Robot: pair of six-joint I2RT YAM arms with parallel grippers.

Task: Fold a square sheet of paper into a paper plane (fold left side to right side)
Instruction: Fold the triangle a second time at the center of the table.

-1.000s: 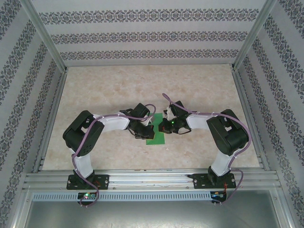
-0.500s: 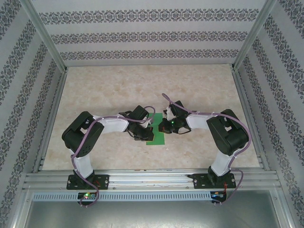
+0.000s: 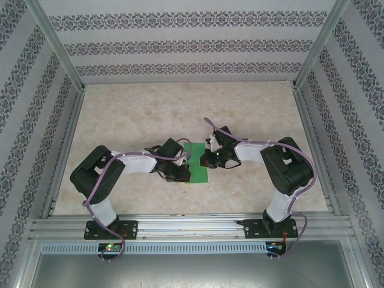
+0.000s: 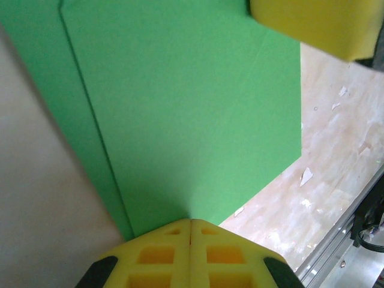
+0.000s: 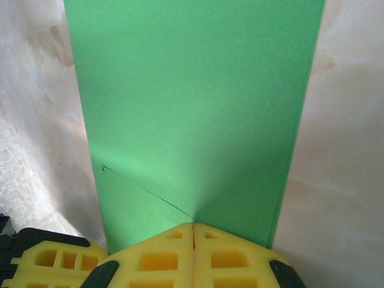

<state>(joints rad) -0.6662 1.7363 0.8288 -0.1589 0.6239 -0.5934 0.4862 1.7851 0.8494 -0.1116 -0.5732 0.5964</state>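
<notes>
Noting the scene from the top camera: patterned walls (image 3: 180,42) close in the marbled table (image 3: 150,114) on three sides.

Left arm (image 3: 129,162) – based at the table's near-left edge, elbow bent, forearm reaching toward the table's middle. Right arm (image 3: 282,165) – based at the table's near-right edge and bent the same way, so the two wrists meet near the table's centre.

Sheet of paper (image 3: 197,174) – bright green, lying flat on the table just nearer than the centre, between the two wrists. It reads as a rectangle longer than it is wide. From the left wrist, the paper (image 4: 192,108) shows a straight layer edge along one side, with a narrow green strip beyond it. From the right wrist, the paper (image 5: 198,102) shows a thin curved line low on its left part.

Left gripper (image 3: 180,173) – at the paper's left edge. Up close, the left gripper (image 4: 191,223) is clenched: its yellow pads meet along a thin seam with the paper's edge pinched between them. A second yellow pad (image 4: 312,24) overlaps the paper's far corner.

Right gripper (image 3: 210,159) – at the paper's right edge. Up close, the right gripper (image 5: 193,228) is also clenched on the paper, with its tips set down on the green surface. Another yellow pad (image 5: 54,261) sits just to the left of it.
</notes>
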